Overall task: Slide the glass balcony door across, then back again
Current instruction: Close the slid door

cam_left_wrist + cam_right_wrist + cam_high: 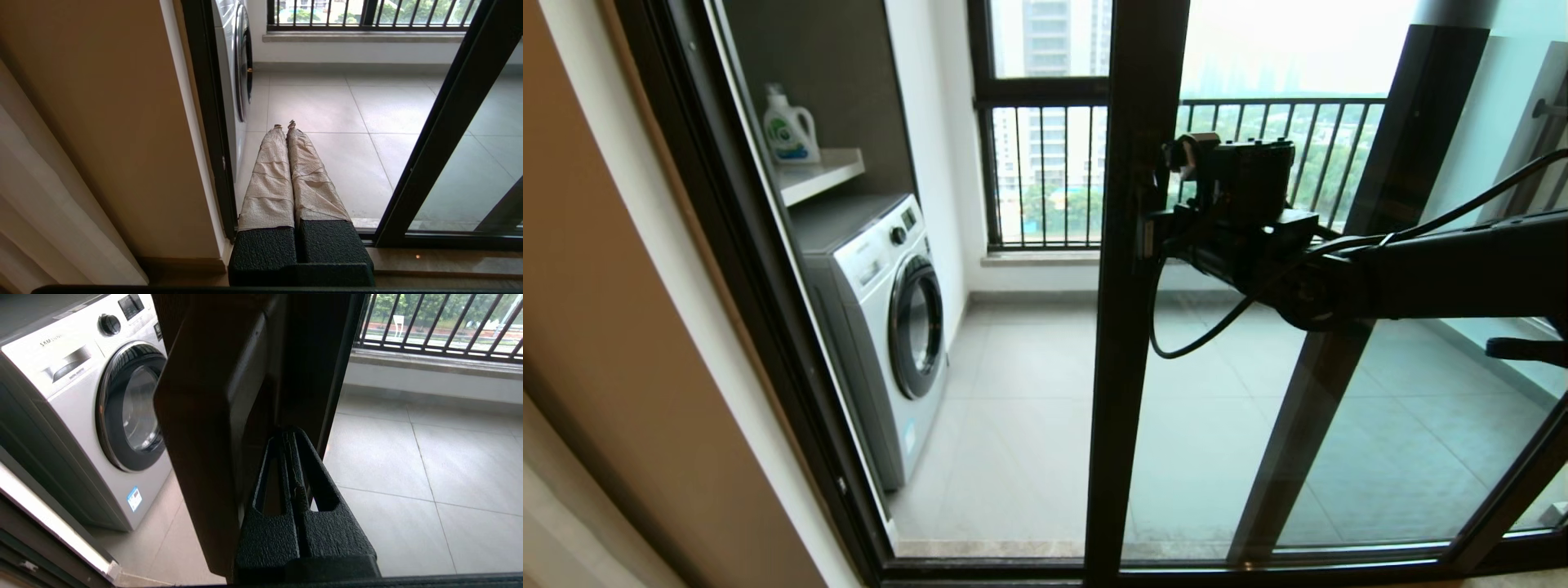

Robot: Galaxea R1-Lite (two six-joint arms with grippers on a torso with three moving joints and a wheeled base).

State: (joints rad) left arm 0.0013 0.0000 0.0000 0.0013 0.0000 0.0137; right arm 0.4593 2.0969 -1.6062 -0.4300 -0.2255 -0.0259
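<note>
Glass balcony door (1131,327): big, heavy, hard, breakable; best pushed at the dark side bar. Right gripper (292,437), pinched shut, pressed there at 3 o'clock; left gripper (284,127) shut, low at 7 o'clock.

"SAMSUNG" on the washing machine (81,416) top panel, other labels too small to read

The glass balcony door (1131,245) has a dark brown-black frame; the washing machine (882,327) is silver-white with a dark round window; the detergent bottle (788,126) is white with a green-blue label. The floor tiles (1029,408) are pale grey; the railing (1274,131) is black; the left gripper (286,126) has beige-wrapped fingers (269,179).
</note>
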